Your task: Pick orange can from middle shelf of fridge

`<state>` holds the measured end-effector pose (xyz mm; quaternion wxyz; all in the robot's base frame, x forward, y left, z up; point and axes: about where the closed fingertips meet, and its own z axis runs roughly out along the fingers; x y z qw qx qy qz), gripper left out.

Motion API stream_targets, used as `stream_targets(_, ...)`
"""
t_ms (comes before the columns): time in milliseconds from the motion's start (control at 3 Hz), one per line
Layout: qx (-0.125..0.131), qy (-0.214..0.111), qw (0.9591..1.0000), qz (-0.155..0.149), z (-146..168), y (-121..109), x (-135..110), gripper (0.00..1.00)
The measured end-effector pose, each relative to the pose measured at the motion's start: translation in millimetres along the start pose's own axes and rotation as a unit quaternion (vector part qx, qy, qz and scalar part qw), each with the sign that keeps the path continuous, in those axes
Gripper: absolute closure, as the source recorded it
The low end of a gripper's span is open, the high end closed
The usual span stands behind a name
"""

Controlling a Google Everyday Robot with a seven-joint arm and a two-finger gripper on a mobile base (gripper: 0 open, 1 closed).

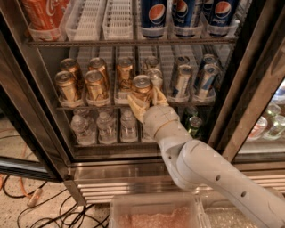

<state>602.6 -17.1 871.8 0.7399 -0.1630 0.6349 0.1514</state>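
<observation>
My gripper (146, 99) is shut on an orange can (142, 85), its tan fingers (135, 105) clasping the can's lower half. The can is upright, just in front of the middle shelf (89, 106) of the fridge (116, 177), between the third and fourth lanes. Several more orange cans (95, 82) stand in the left lanes of that shelf, one (125, 71) in the third lane behind the held can. My white arm reaches up from the lower right.
Slim blue-and-white cans (180, 80) fill the shelf's right lanes. Pepsi cans (156, 15) and Coca-Cola cans (44, 13) stand on the top shelf, water bottles (107, 127) and green bottles (194, 125) on the bottom. A clear bin (153, 213) sits below; cables (26, 200) lie on the floor.
</observation>
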Motion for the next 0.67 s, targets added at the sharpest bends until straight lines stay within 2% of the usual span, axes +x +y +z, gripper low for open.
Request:
stream_targets(333,0.045,0.038,0.9982,0.009,-43,-16,24,1.00)
stream_targets(667,0.100,0.080,0.9917,0.014,-93,-35,45,1.00)
